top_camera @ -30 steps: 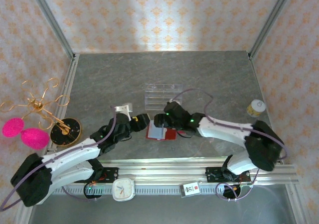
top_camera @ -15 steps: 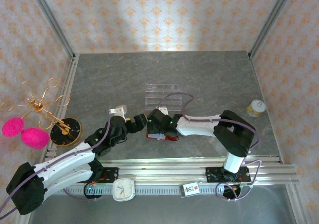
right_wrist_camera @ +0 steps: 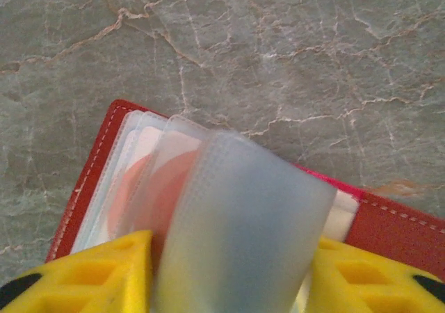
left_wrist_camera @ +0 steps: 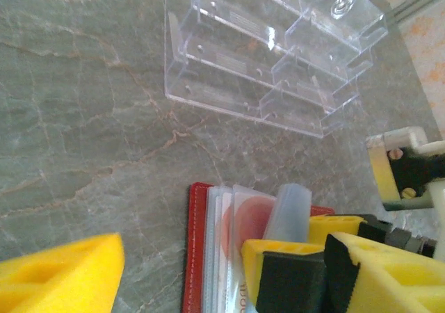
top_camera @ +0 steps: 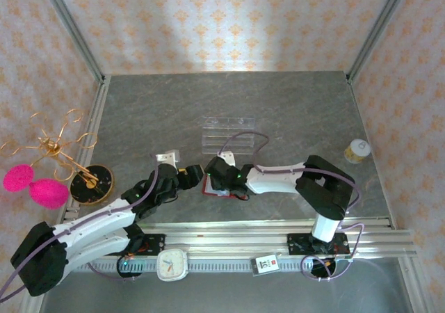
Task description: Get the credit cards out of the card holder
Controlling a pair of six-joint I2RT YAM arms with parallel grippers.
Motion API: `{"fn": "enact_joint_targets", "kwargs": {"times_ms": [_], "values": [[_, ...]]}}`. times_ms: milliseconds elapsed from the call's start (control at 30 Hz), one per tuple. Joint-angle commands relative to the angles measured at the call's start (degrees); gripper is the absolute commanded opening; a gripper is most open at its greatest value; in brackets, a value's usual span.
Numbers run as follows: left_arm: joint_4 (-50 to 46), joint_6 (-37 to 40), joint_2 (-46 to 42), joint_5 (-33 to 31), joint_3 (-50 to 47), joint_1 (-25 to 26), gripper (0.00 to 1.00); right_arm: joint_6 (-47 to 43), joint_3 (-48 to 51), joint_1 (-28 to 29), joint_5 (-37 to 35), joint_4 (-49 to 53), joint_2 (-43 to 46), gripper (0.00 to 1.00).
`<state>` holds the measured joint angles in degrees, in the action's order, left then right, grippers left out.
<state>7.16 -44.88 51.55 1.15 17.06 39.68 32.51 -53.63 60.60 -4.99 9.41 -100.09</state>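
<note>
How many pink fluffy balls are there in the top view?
2 pink fluffy balls: one at the far left edge, below the gold wire stand; the other just right of it, beside the black round base. None seems hidden.

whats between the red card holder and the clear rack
Nothing stands there. In the left wrist view, only bare grey table separates the card holder from the clear rack.

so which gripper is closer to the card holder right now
right. the right gripper is right over the open card holder, a clear sleeve between its fingers. the left gripper is open, just off the holder's left edge.
</note>
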Motion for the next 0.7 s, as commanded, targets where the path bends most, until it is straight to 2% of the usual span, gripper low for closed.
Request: {"fn": "enact_joint_targets", "kwargs": {"times_ms": [0, 133, 267, 300, 467, 600, 667], "values": [[5.4, -0.6, 2.6, 3.8, -0.7, -0.3, 0.68, -0.9, 3.4, 0.5, 1.6, 0.3, 1.1, 0.41], [10.2, -1.2, 7.2, 7.6, -0.4, -0.2, 0.56, -2.0, 4.9, 0.4, 3.7, -2.6, 2.5, 0.29], [14.8, -2.1, 13.1, 11.1, 0.6, 0.2, 0.29, -3.0, 6.4, 0.5, 4.5, -4.5, 3.9, 0.12], [15.9, -2.2, 14.6, 11.9, 1.0, 0.6, 0.23, -3.1, 6.6, 0.4, 4.5, -4.7, 4.2, 0.11], [19.6, -2.8, 22.3, 14.5, 3.2, 3.4, 0.13, -2.4, 6.9, 0.5, 4.5, -5.1, 4.2, 0.12], [15.2, -2.4, 28.4, 13.5, 5.0, 4.6, 0.0, -1.4, 7.2, 0.5, 4.5, -5.6, 4.5, 0.15], [13.0, -2.2, 30.0, 12.0, 4.8, 4.6, 0.0, -0.9, 7.5, 0.5, 3.8, -5.4, 4.9, 0.17]]}}
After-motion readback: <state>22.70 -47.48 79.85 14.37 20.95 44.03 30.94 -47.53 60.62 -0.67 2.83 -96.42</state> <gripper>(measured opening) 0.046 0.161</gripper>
